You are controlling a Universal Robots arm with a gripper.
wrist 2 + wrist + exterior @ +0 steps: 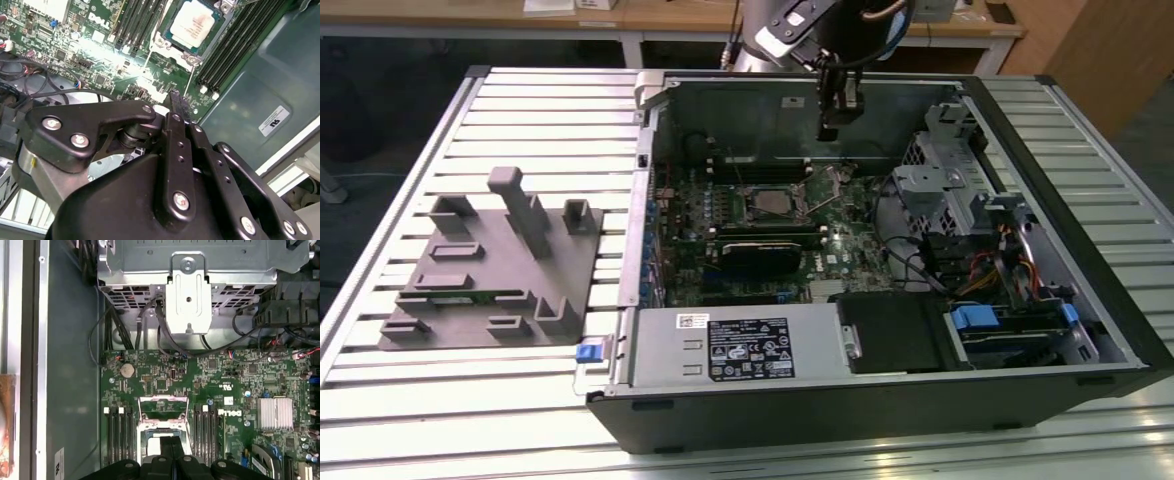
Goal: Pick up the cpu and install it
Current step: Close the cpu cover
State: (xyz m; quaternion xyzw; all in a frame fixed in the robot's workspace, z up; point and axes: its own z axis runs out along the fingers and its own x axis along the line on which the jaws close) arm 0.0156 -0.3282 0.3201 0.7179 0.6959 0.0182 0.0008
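Note:
The cpu [195,22], a small square chip with a pale silver top, lies flat in its socket on the green motherboard [100,55]. Its metal frame surrounds it. In the exterior view the cpu [771,205] sits mid-board inside the open computer case [1067,330]. My gripper [831,132] hangs above the board toward the case's back wall, clear of the chip. Its black fingers are shut together with nothing between them in both wrist views [178,102] [171,445]. The socket frame [164,412] lies just beyond the fingertips.
A grey fixture [494,265] with upright posts lies on the slatted table at the exterior view's left. A black-labelled silver box [740,345] fills the case's front. The metal drive cage [187,290], cables [162,335], memory slots [235,45] and a finned heatsink [275,413] surround the socket.

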